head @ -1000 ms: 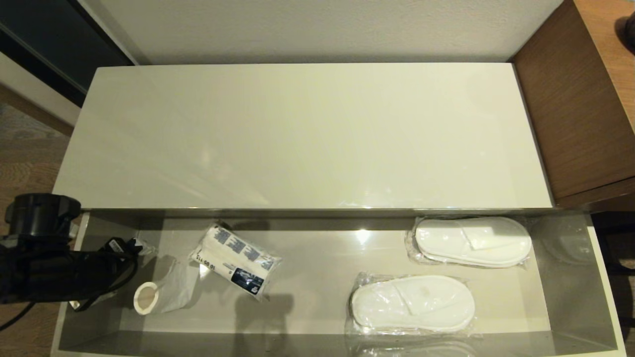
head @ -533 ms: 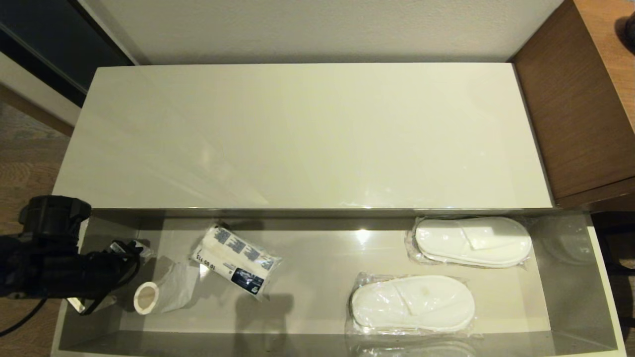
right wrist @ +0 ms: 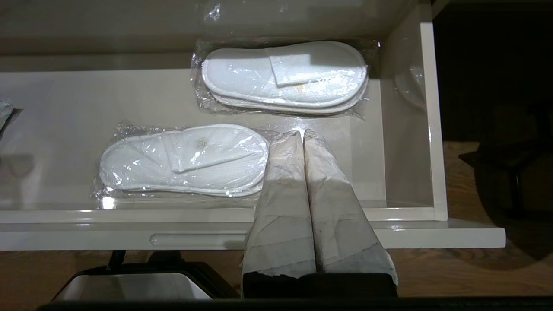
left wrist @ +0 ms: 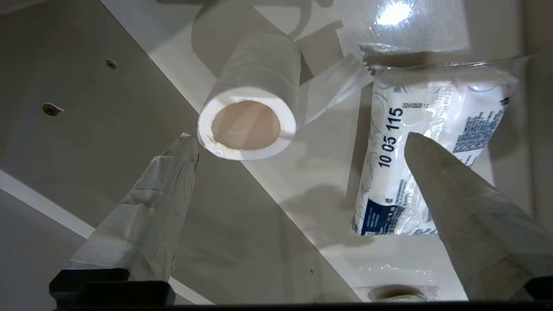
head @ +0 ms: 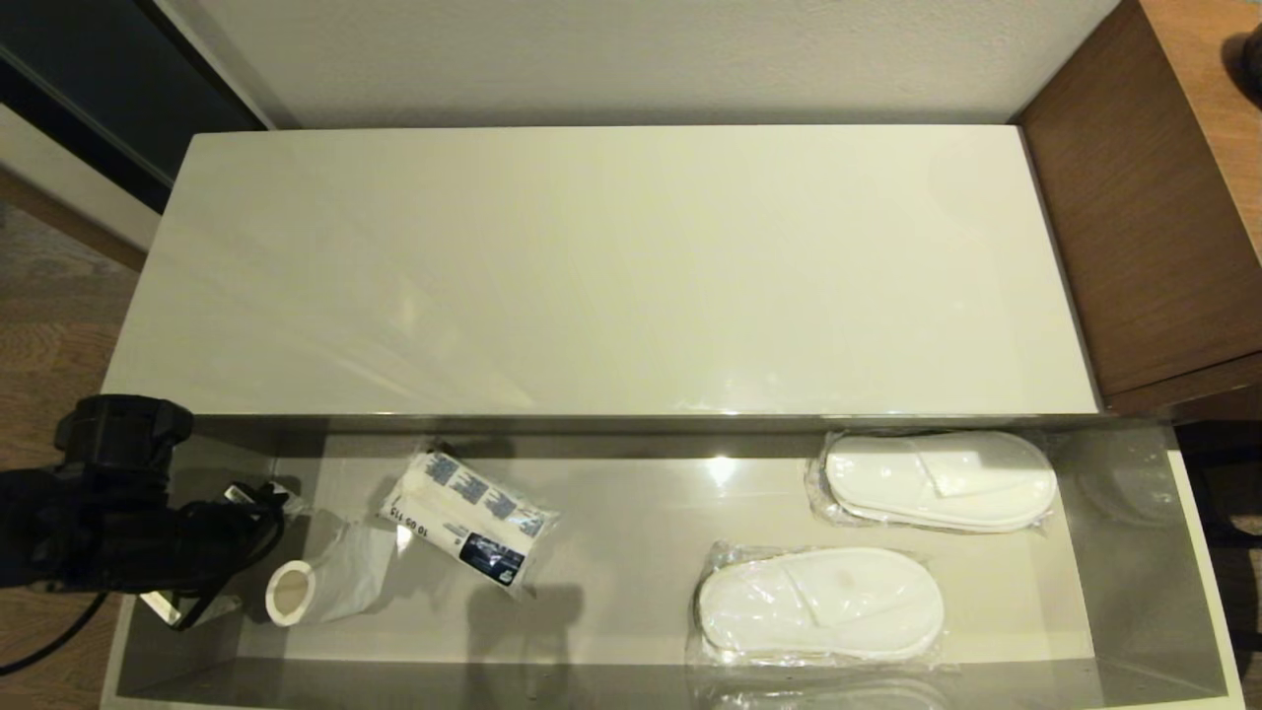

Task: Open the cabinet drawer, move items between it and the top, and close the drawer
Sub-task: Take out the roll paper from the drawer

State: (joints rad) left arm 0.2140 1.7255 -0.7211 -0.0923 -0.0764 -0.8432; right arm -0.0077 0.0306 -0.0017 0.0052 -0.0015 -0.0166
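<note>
left gripper (left wrist: 298, 138) nearer toilet-paper roll (head: 291, 592), jaws released | right gripper (right wrist: 302, 134) clenched | top (head: 611, 266) glossy

1. The white packet with blue printing (left wrist: 425, 155), lying in the left half of the open drawer, bore the bold dark number "10 05 115".
2. A smaller code above that number and the packet's blue fine print could not be read.

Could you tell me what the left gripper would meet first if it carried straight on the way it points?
Probably the toilet-paper roll: the open left gripper faces its cardboard core, though depth is unclear and the printed packet lies just beside that line.
</note>
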